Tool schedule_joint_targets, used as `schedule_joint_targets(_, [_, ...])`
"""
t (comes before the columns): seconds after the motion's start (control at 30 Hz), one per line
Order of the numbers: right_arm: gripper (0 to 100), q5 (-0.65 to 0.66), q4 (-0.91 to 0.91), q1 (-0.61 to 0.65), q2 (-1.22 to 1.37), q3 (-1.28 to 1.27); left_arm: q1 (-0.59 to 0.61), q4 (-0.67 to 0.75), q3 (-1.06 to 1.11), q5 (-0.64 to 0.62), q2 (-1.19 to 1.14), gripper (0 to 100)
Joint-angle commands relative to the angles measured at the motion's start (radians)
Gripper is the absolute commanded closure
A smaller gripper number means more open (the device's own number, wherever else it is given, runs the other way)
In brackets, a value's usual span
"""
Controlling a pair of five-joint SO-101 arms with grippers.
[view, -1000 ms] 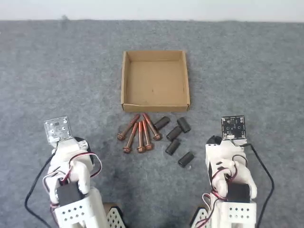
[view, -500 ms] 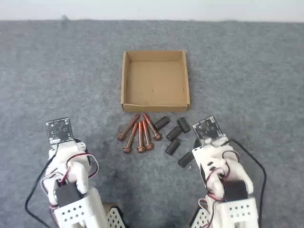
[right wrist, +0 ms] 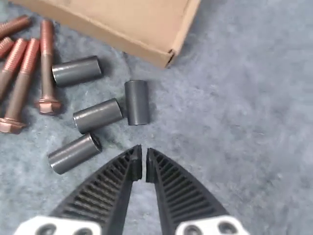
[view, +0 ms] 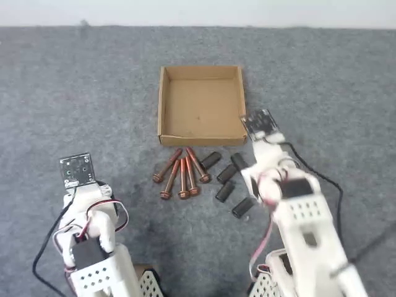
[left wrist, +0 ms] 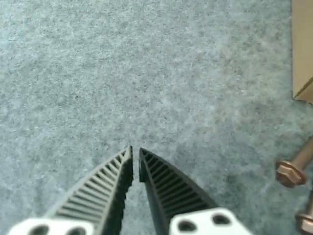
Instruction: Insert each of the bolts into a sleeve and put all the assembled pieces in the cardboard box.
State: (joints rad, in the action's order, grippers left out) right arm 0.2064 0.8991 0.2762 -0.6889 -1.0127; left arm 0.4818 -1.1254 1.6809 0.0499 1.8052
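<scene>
Several copper-coloured bolts (view: 181, 173) lie side by side on the grey carpet just in front of the cardboard box (view: 162, 105), which is open on top. Several dark sleeves (view: 226, 174) are scattered to their right. The right arm (view: 272, 176) stretches over the sleeves' right side. My right gripper (right wrist: 141, 159) is shut with nothing in it and hovers close to the sleeves (right wrist: 98, 115), a little short of them. My left gripper (left wrist: 135, 156) is shut over bare carpet, well to the left of the bolts (left wrist: 291, 172).
A corner of the box (right wrist: 168, 51) lies just beyond the sleeves in the right wrist view. The left arm (view: 83, 204) stays low at the near left. Bare carpet (view: 80, 93) stretches away on all sides.
The right arm has swung forward and to the left, from its folded pose at the near right to above the sleeves. The left arm has hardly moved.
</scene>
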Motion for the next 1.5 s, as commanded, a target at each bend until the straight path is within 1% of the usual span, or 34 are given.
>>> schedule_joint_targets(0.0, [99.2,-0.015,-0.018,0.021,0.219,0.169,0.003,0.02,-0.031,0.003,0.015,97])
schedule_joint_targets(0.17, [98.7,-0.012,-0.013,0.021,0.43,0.305,0.002,0.025,-0.027,0.003,0.015,97])
schedule_joint_targets(0.3, [89.8,-0.014,-0.01,0.021,0.504,0.37,0.0,0.026,-0.027,0.003,0.015,97])
schedule_joint_targets(0.5, [90.8,-0.011,-0.019,0.022,0.516,0.408,-0.002,0.032,-0.027,0.003,0.015,97])
schedule_joint_targets(0.67, [84.9,-0.009,-0.027,0.022,0.518,0.405,-0.002,0.046,-0.019,0.002,0.015,97])
schedule_joint_targets(0.93, [84.6,-0.006,-0.081,0.048,0.518,0.351,-0.002,0.046,-0.018,0.002,0.015,97])
schedule_joint_targets(1.17, [84.6,-0.005,-0.073,0.067,0.519,0.35,-0.002,0.041,-0.018,0.002,0.015,97])
schedule_joint_targets(1.33, [84.7,0.109,-0.081,0.068,0.519,0.347,0.0,0.038,-0.018,0.002,0.015,97])
schedule_joint_targets(1.47, [84.7,0.126,-0.085,0.065,0.573,0.345,0.0,0.038,-0.018,0.002,0.015,97])
